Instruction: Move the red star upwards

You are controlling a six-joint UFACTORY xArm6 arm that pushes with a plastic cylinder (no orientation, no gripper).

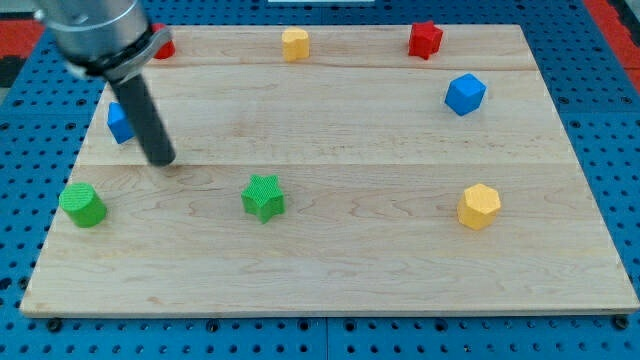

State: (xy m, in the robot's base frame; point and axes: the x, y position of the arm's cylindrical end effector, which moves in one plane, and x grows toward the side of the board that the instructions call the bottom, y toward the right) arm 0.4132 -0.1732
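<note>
Seven blocks were on the wooden board (pixel 330 250) in front of you, plus a sliver of red (pixel 163 45) half hidden behind the arm at the view's top left, its shape impossible to make out. Your target, the red star (pixel 425 39), sat at the view's top right, very close to the board's top edge. Along that same edge, near the middle, was a yellow block (pixel 295 44). A blue block (pixel 465 94) lay below and to the right of the star, and a yellow hexagonal block (pixel 479 206) sat lower on the right side. You had a green star (pixel 263 197) near the centre bottom and a green block (pixel 82 205) at the left. My tip (pixel 161 159) was bare, holding nothing, moving low over the board just right of a blue block (pixel 119 122) partly hidden by the rod, well apart from the red star.
</note>
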